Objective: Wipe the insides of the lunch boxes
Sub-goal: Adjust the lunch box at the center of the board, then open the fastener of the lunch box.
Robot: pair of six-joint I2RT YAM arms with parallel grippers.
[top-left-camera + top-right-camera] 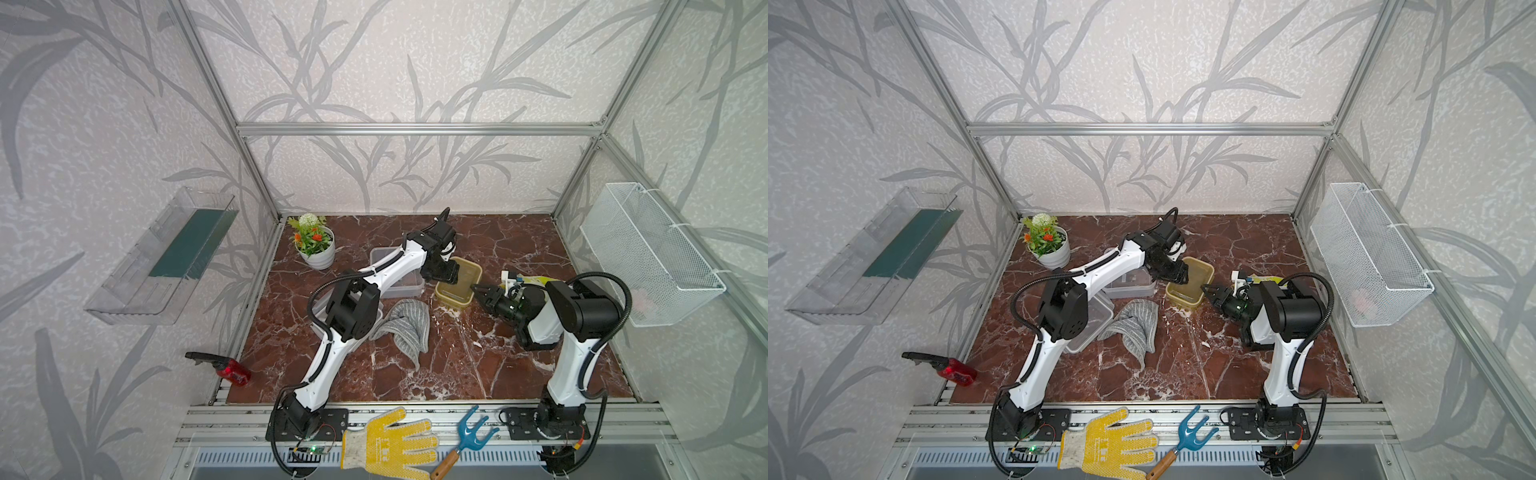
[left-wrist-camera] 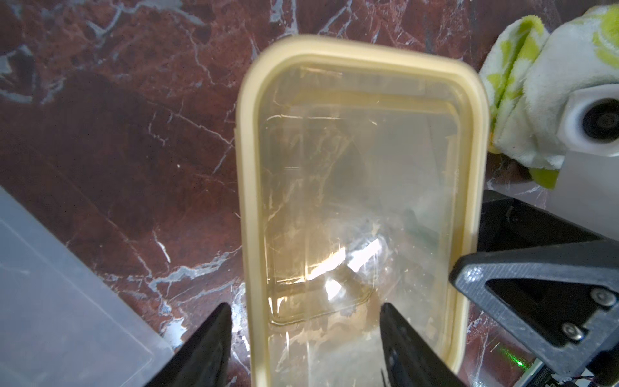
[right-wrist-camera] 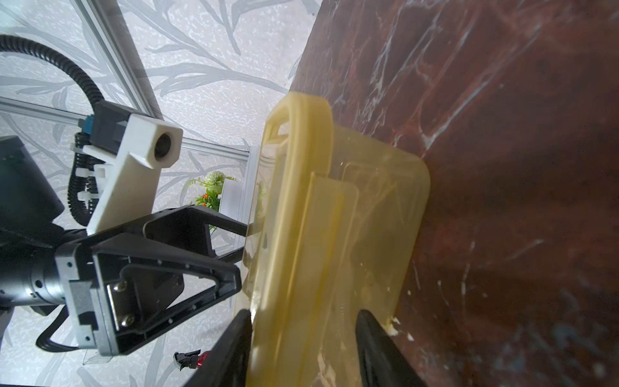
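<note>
Claws at both sides of the amber lunch box (image 1: 457, 286), mid-counter (image 1: 457, 365)! Left claw (image 2: 304, 308) stands wide and straddles one long wall, one finger outside the rim, the other over the box's middle. Right claw (image 3: 303, 315) brackets the long wall nearest it. Its jaws are apart, but whether they pinch I cannot tell. Neither carries a cloth. Larger clear lunch box (image 1: 1129, 284) sits just beside, partly behind the left arm. Looks like positioning or opening ahead of the wipe, not wiping itself. Next, I reckon: pin the box firmly, then fetch the grey striped cloth (image 1: 409, 328) lying near.
</note>
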